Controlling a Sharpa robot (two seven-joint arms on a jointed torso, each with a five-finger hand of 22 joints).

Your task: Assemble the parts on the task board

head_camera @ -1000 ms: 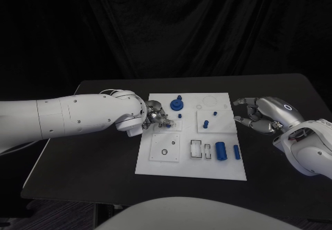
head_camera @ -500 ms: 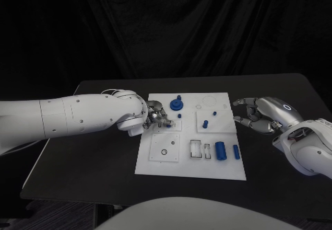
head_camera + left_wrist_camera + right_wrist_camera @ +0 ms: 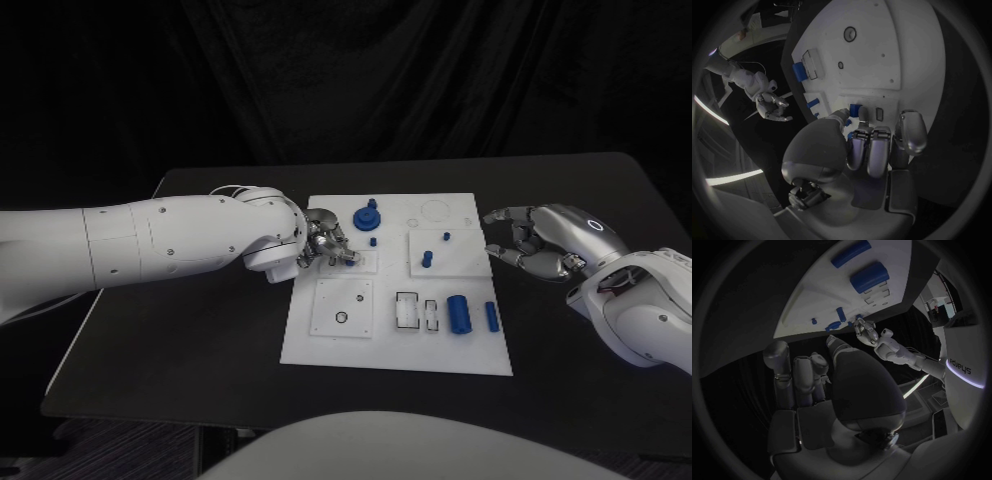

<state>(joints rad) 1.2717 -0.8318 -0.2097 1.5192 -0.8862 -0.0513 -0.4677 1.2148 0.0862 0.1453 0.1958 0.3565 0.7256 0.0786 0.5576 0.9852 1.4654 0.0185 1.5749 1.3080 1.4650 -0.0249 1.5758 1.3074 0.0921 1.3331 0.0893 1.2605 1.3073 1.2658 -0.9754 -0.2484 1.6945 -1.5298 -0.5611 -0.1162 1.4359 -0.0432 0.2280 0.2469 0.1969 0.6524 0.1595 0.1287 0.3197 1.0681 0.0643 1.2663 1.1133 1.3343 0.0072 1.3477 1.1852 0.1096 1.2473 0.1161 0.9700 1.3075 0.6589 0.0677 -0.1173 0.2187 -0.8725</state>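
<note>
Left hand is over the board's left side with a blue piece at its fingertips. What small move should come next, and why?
Probably a short, straight push down. The left hand has its fingers bunched on a small blue part over a square inset of the task board, so seating it looks like the step underway. The right hand waits off the board's right edge, holding nothing.

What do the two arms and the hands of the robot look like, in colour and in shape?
Both arms are thick, rounded white shells. The left arm has small dark screw points on its shell and thin pale cables looping at the wrist. The left hand and the right hand are silver metal with many jointed fingers. A small bluish light ring marks the back of the right hand.
</note>
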